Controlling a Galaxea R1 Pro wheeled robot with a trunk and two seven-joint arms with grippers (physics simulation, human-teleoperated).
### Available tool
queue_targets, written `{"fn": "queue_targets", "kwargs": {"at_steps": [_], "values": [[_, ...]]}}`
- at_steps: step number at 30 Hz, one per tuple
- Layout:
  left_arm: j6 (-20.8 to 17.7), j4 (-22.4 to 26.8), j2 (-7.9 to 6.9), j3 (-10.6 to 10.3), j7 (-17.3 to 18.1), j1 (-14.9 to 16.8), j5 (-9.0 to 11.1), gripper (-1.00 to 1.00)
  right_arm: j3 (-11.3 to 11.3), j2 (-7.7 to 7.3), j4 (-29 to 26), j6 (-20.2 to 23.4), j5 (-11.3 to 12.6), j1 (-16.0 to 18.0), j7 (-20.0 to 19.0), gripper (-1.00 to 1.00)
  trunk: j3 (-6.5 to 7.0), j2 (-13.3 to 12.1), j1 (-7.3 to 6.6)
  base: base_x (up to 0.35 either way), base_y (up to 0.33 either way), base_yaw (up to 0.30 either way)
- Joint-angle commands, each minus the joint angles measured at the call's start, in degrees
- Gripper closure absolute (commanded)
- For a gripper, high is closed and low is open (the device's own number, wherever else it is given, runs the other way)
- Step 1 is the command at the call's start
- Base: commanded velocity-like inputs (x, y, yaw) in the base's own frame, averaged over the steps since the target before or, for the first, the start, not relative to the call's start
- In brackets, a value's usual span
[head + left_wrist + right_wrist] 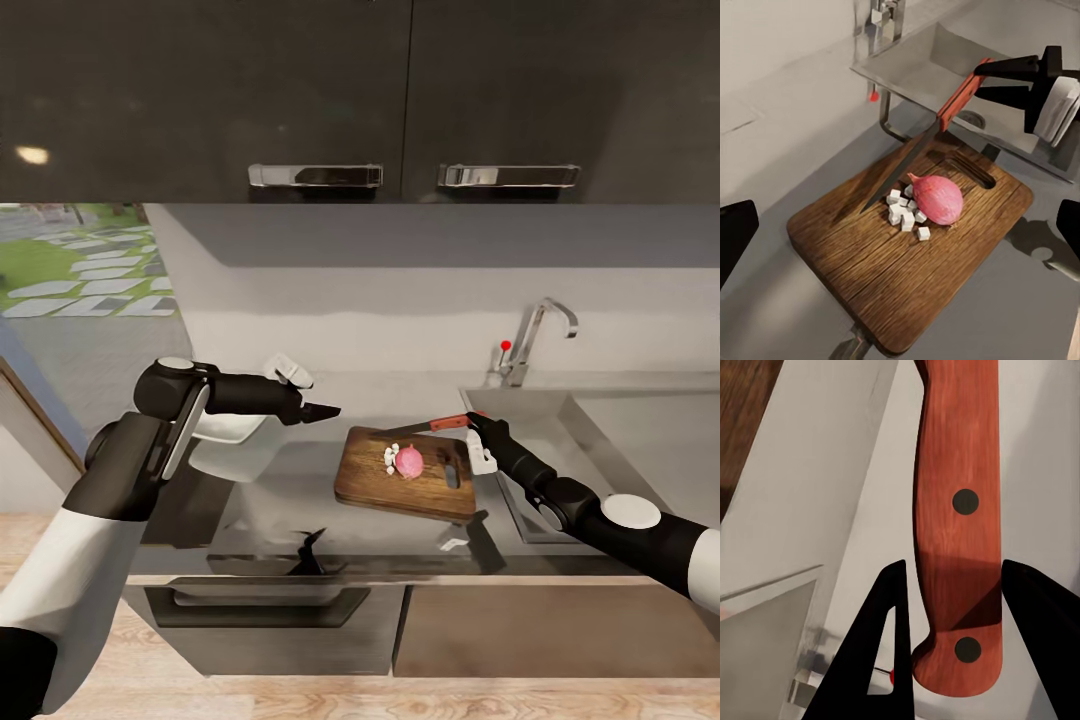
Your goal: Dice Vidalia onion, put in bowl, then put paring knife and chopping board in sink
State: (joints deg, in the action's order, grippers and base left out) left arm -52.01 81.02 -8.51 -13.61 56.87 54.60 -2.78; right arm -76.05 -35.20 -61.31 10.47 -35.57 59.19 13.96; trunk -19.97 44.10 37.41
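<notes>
The chopping board (400, 490) lies on the countertop (290, 510) left of the sink (570, 430). On the board rests the reddish Vidalia onion (408, 461), with diced onion cubes (390, 458) touching its side. In the left wrist view the onion (939, 199) and the cubes (906, 214) sit mid-board. My right gripper (474, 421) is shut on the paring knife (448, 423), whose blade (900, 169) slants down over the board's far edge. The handle (956, 510) fills the gap between its fingers. My left gripper (328, 410) hovers open, left of the board. The white bowl (228, 432) is partly hidden behind my left arm.
A bent chrome tap (535, 335) with a red knob (506, 346) stands behind the sink. Dark wall cabinets (400, 100) hang overhead. Drawer fronts (270, 610) run below the counter edge. A window (80, 260) opens at the left.
</notes>
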Motion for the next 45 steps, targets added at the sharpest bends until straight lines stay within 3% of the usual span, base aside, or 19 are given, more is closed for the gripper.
{"fn": "queue_targets", "kwargs": {"at_steps": [1, 15, 45], "values": [[-0.4, 0.0, -0.02, 0.0, 0.3, 0.1, -0.3, -1.00, -0.3, -0.04, -0.1, 0.6, -0.6, 0.1, 0.3, 1.00, -0.08, 0.1, 0.01, -0.045, 0.000, 0.000], [-0.4, -0.1, -0.06, 0.0, 0.3, 0.1, -0.3, -1.00, -0.3, -0.04, 0.0, 0.6, -0.6, 0.1, 0.3, 1.00, -0.08, 0.1, 0.01, -0.202, 0.000, 0.000], [-0.6, -0.1, -0.01, -0.8, 0.3, 0.1, -0.3, -1.00, -0.3, -0.31, 0.0, 0.6, -0.6, 0.1, 0.3, 1.00, -0.08, 0.1, 0.01, 0.038, 0.000, 0.000]]}}
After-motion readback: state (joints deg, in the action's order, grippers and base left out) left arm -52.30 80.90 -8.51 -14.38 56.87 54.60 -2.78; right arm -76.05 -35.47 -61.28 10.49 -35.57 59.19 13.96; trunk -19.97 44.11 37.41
